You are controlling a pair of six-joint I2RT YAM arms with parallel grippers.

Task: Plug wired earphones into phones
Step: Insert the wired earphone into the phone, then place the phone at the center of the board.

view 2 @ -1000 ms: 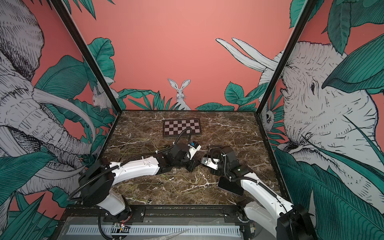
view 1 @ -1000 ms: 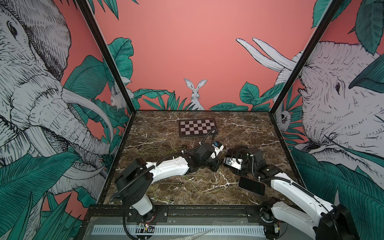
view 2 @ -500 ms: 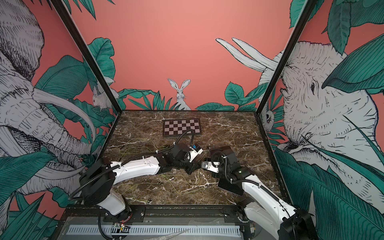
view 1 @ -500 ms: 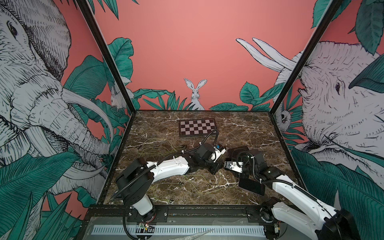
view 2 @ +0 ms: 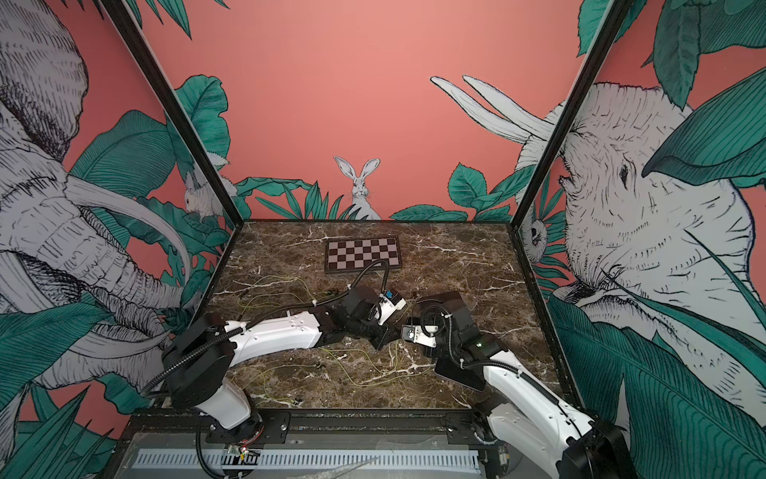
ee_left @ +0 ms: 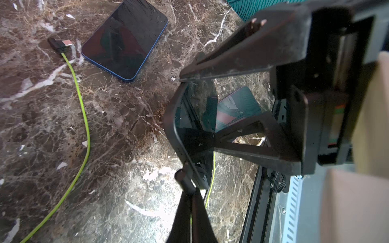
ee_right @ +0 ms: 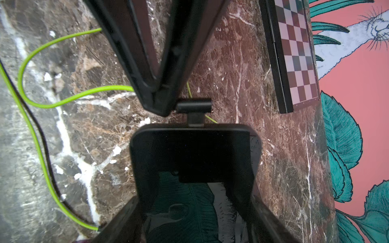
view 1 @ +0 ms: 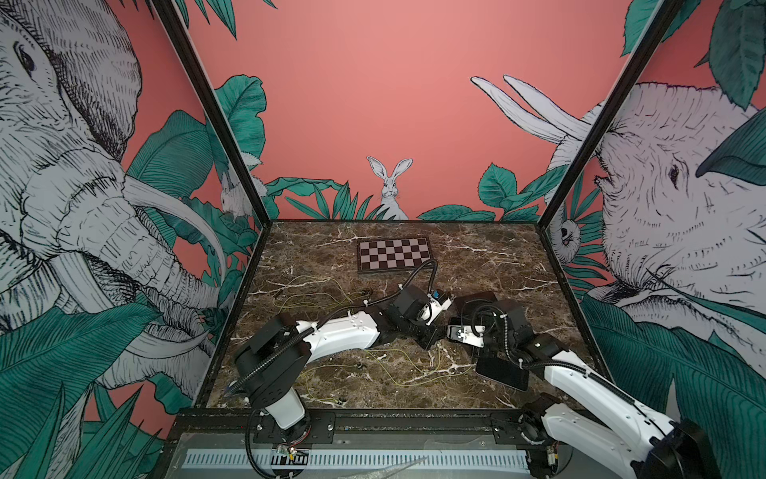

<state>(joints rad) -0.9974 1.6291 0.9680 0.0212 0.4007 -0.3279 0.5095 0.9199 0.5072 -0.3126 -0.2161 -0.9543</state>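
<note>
Left jaws pinch the dark plug (ee_right: 193,104) against the phone (ee_right: 189,147). Right jaws clamp that phone, checkerboard (view 1: 393,255) off at 12 o'clock.

Enclosure: salmon-pink back wall (view 1: 373,103) at 12 o'clock, small white rabbit print (view 1: 389,186) low centre, teal leaves along its base. Grey elephant-print side panel (view 1: 83,186) at 9, big long-eared white animal print panel (view 1: 663,207) at 3. Black frame posts (view 1: 215,124) at the back corners. Floor is a dark brown white-veined marble slab (view 1: 497,257), with a black-framed checkerboard (view 1: 393,255) lying flat at its 12. White slotted cable duct (view 1: 373,458) at 6. Light is even.
</note>
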